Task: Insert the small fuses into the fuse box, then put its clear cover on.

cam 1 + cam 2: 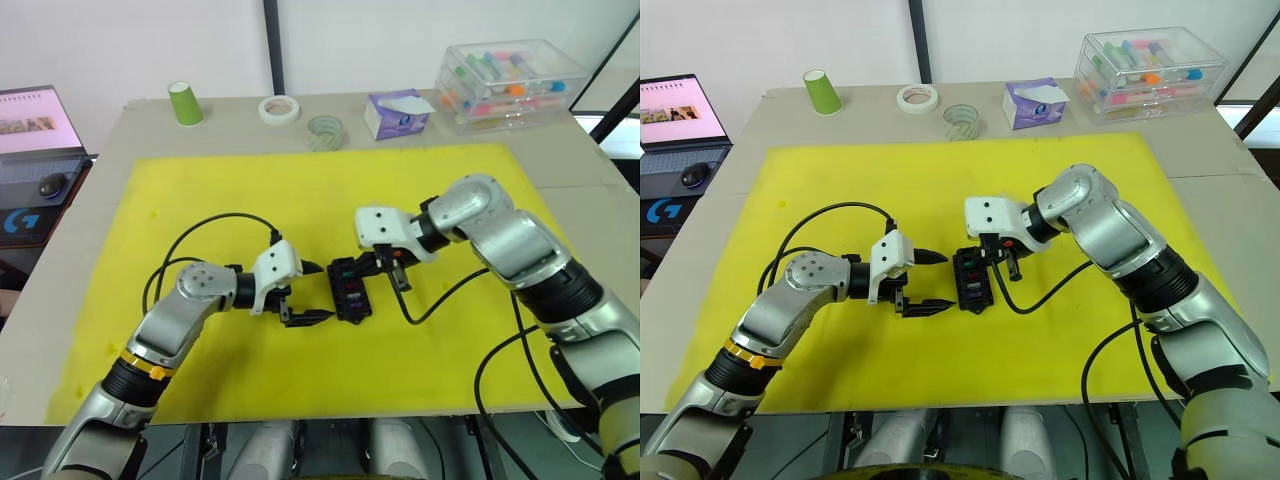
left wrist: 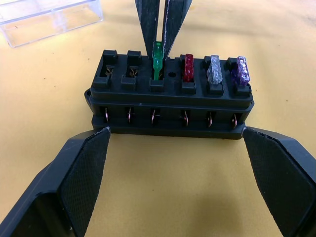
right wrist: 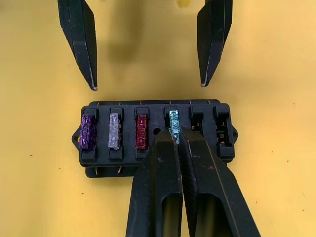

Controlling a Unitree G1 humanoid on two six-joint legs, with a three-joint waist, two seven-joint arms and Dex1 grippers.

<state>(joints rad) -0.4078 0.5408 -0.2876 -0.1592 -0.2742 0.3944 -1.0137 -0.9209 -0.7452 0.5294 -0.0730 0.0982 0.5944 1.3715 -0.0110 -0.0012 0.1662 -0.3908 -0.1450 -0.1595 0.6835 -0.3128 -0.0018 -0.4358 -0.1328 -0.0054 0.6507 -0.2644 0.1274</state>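
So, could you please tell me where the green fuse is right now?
The green fuse is pinched in the right tool, going into the fuse box slot next to the red fuse, mid-mat between both arms.

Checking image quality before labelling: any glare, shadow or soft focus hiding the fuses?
Left wrist view: fuse box and green fuse crisp, clear cover slightly soft. Right wrist view: seated fuses sharp, right gripper covers part of the green one. Head views: even light, fuses too small to read.
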